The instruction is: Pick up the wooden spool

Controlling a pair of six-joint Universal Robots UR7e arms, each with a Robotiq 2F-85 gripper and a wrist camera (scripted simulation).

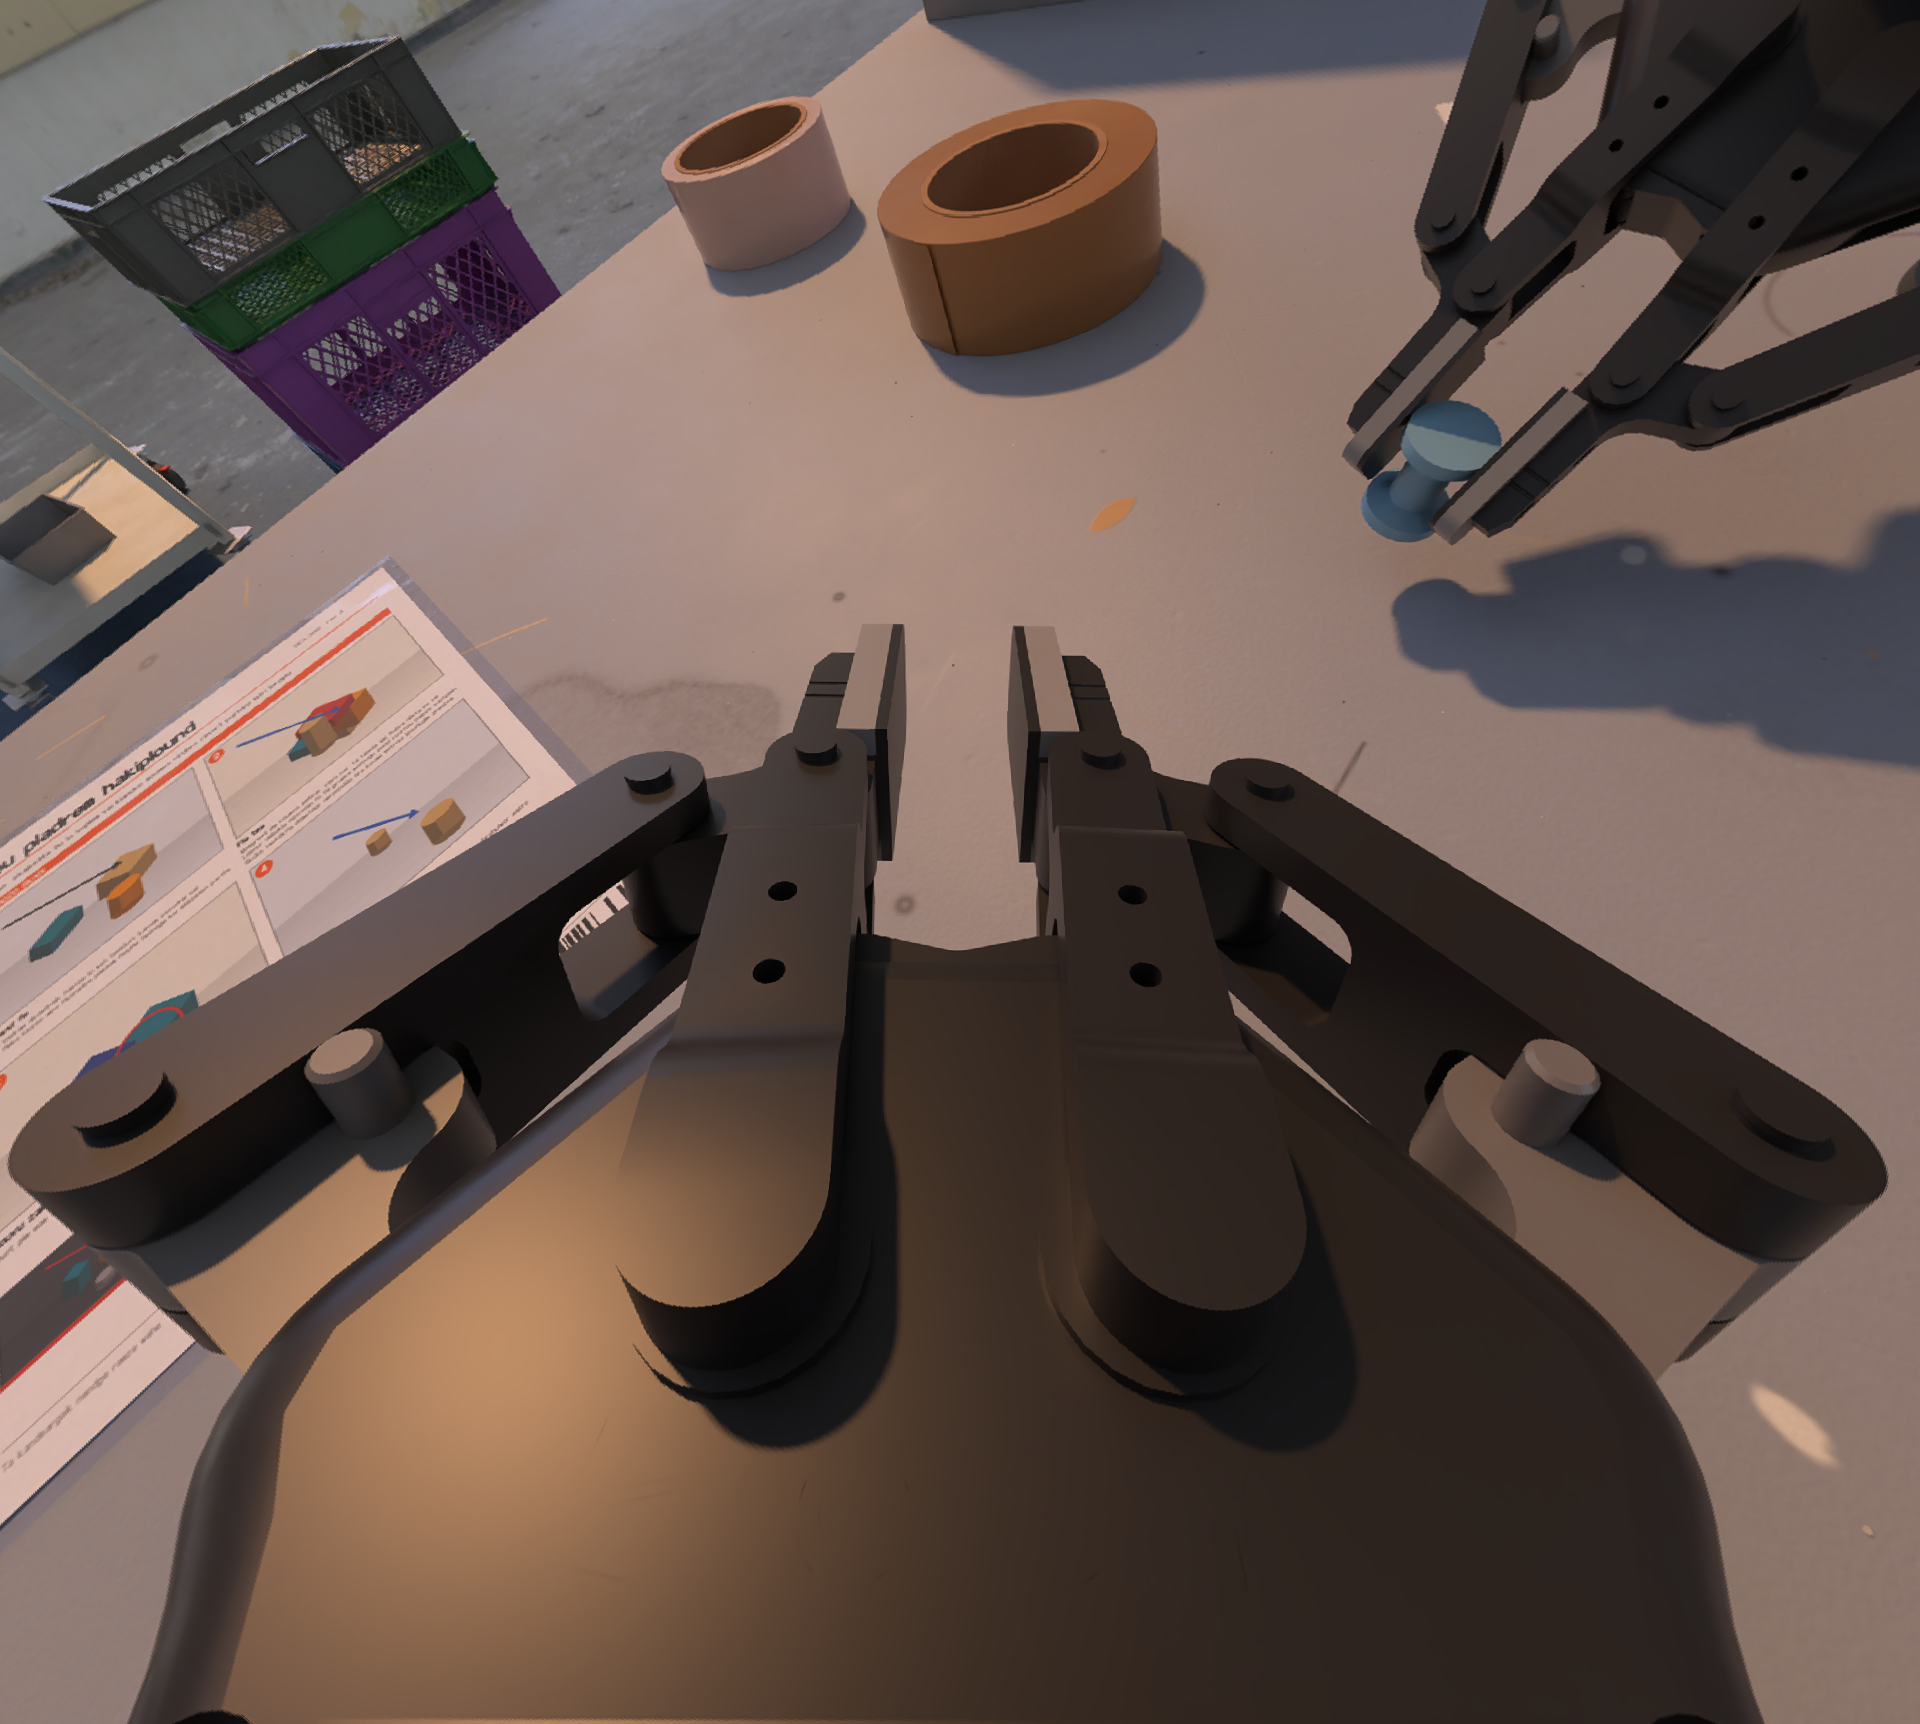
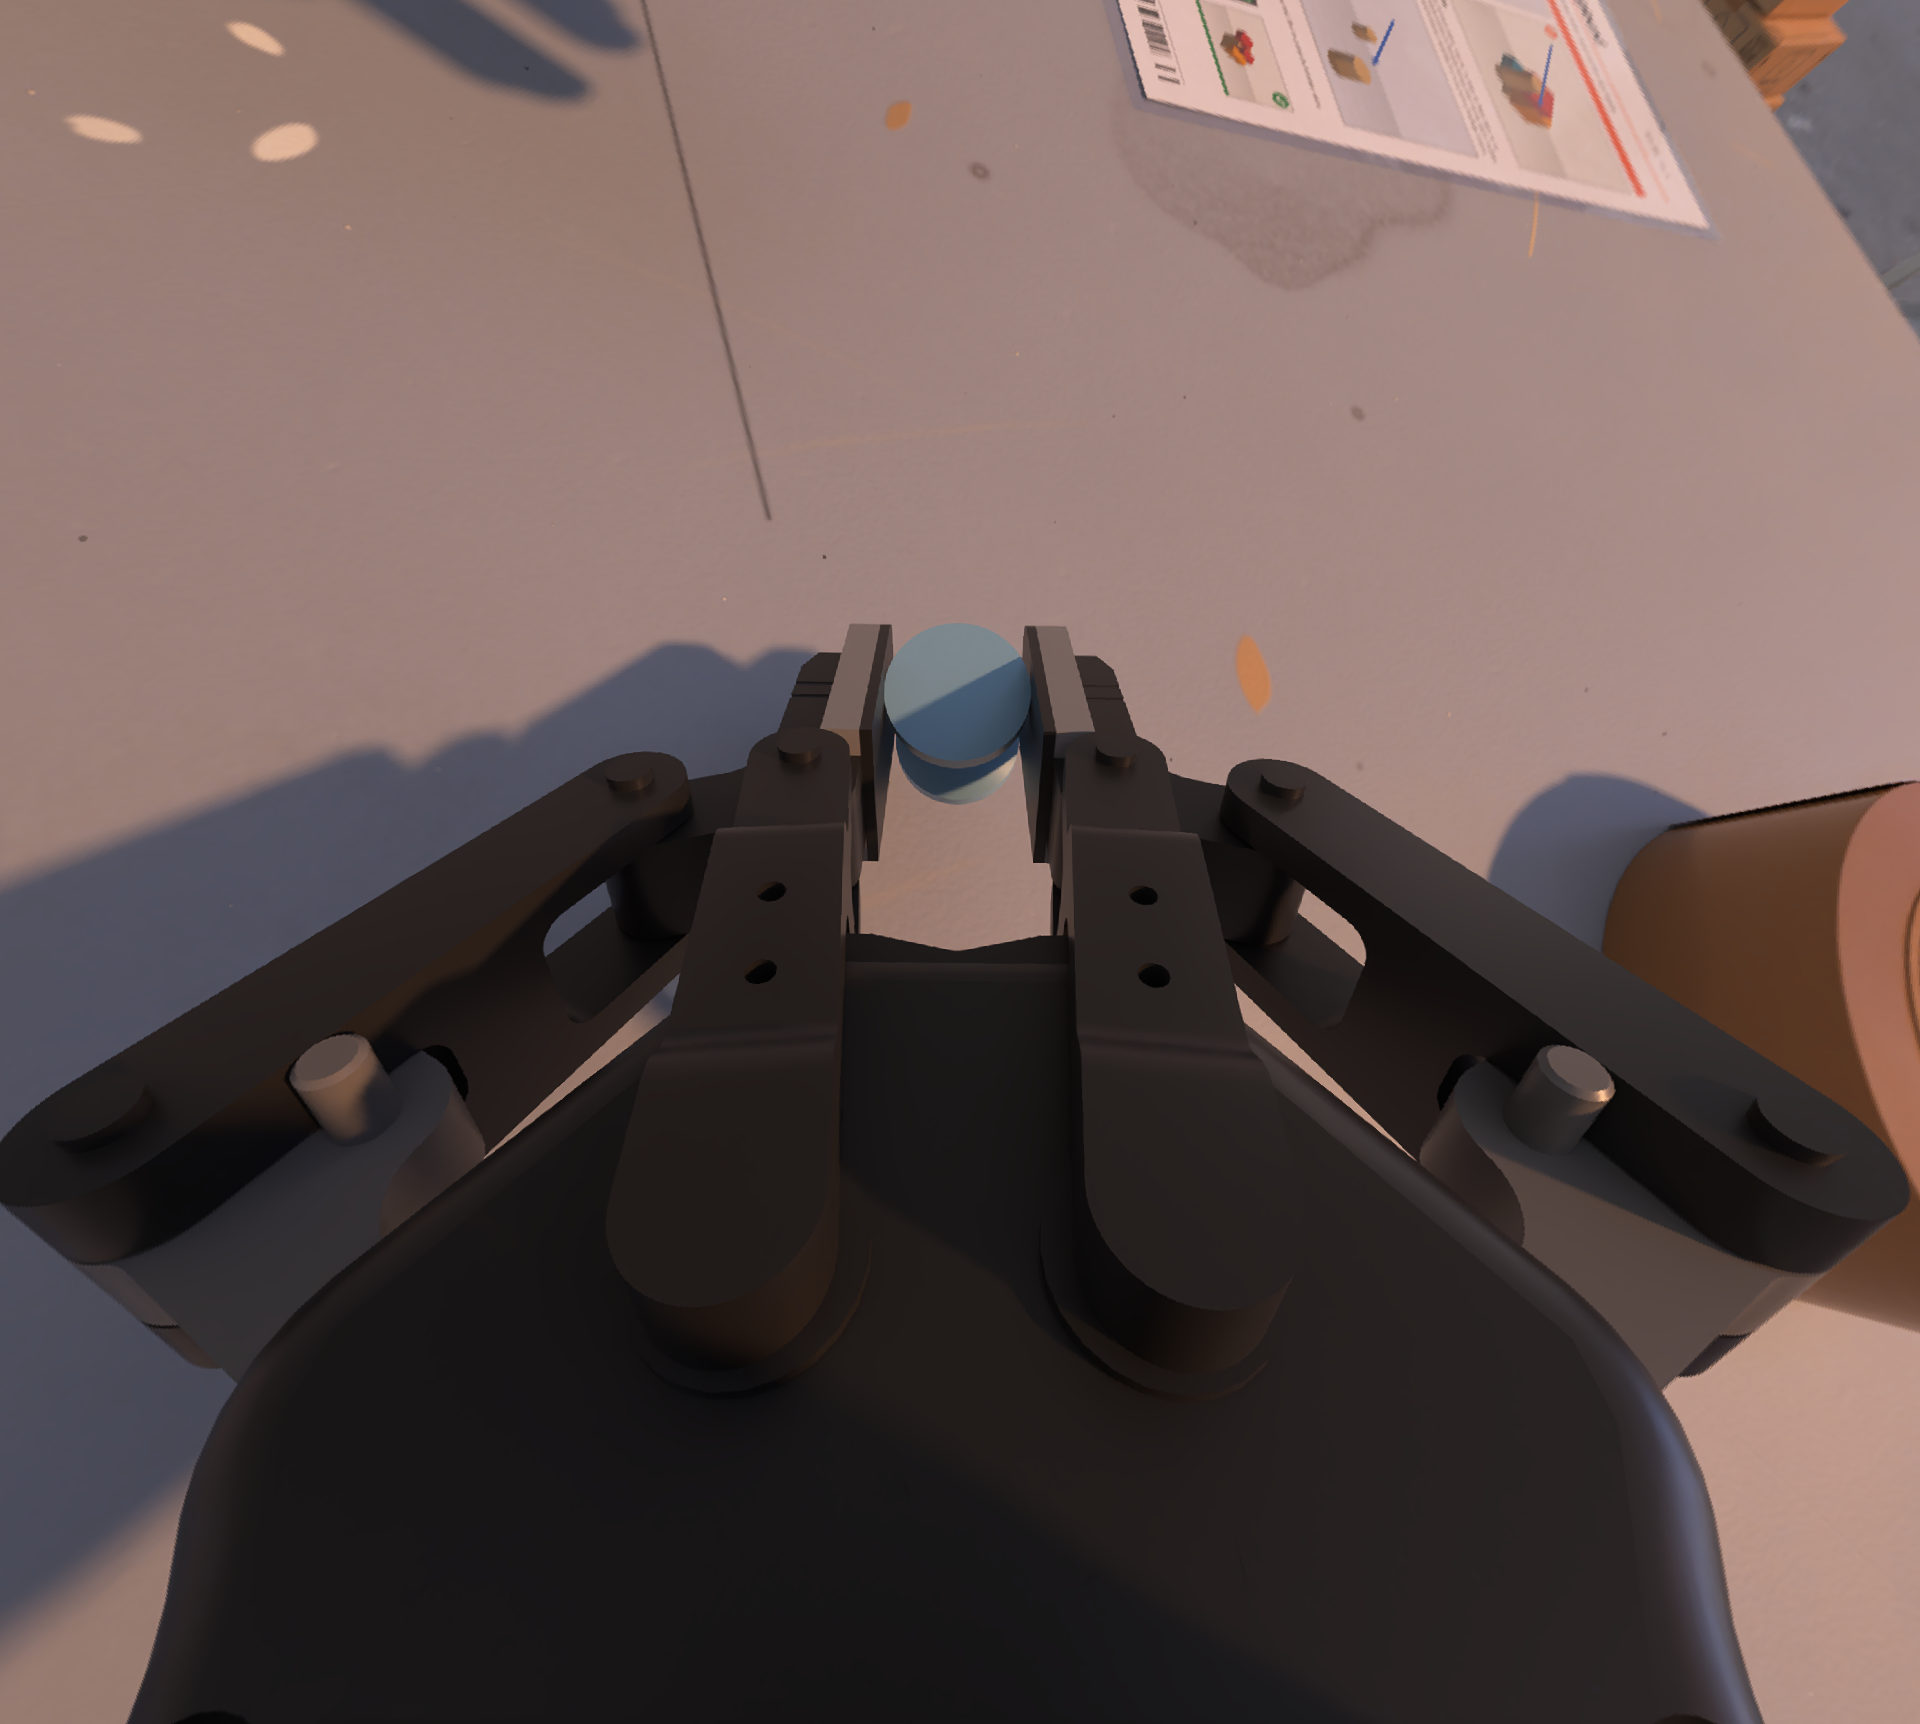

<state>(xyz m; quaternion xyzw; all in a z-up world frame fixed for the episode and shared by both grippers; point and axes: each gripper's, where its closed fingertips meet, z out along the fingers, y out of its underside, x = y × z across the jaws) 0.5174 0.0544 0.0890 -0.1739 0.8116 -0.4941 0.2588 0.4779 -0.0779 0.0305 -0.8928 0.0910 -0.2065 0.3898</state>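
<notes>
Right gripper (image 2: 956, 687) clamped on small blue-painted wooden spool (image 2: 956, 703), tilted, seemingly clear of grey table (image 2: 416, 427). Grasp step done; next: lift straight. Left gripper (image 1: 956, 687) nearly together, empty.

spool (image 2: 956, 698) between right pincer (image 2: 957, 687) pads

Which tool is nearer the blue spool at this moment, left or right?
Right. The right tool has its fingers on either side of the spool, gripping the top flange. The left tool sits apart over bare table, with nothing between its fingers.
</notes>
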